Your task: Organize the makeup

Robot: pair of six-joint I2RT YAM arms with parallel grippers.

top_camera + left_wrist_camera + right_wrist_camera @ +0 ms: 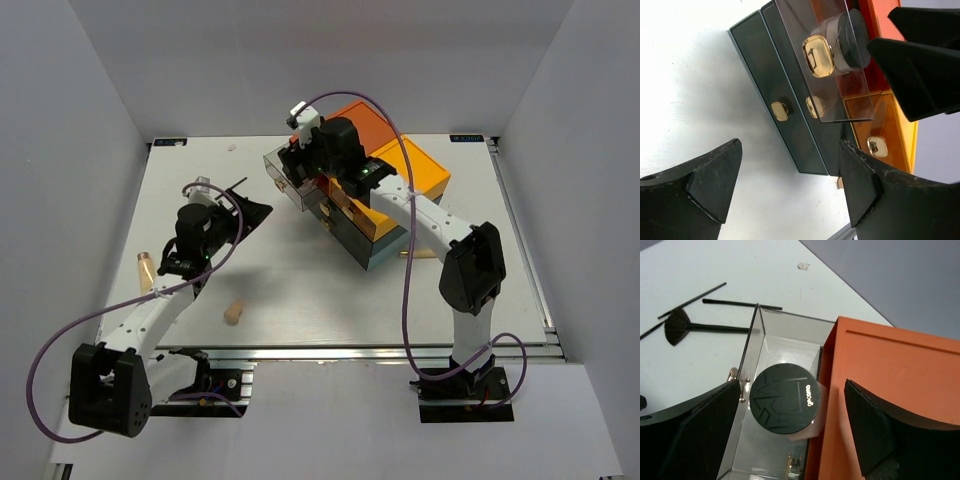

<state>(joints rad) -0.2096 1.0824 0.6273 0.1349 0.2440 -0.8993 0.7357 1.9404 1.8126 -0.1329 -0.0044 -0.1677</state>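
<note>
Right gripper (791, 385), fingers spread and gripping nothing, hangs directly over the compact (785, 406), which stands lid-up in the open clear drawer (771, 347), centred between the fingers. Brushes (715, 328) lie on the table (765, 275) well to the left of the drawer, long axes running toward it; the left gripper (790, 145), likewise spread and empty, is the nearer.

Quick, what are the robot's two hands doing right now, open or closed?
Left gripper: open, empty.
Right gripper: open, above the black compact.
</note>
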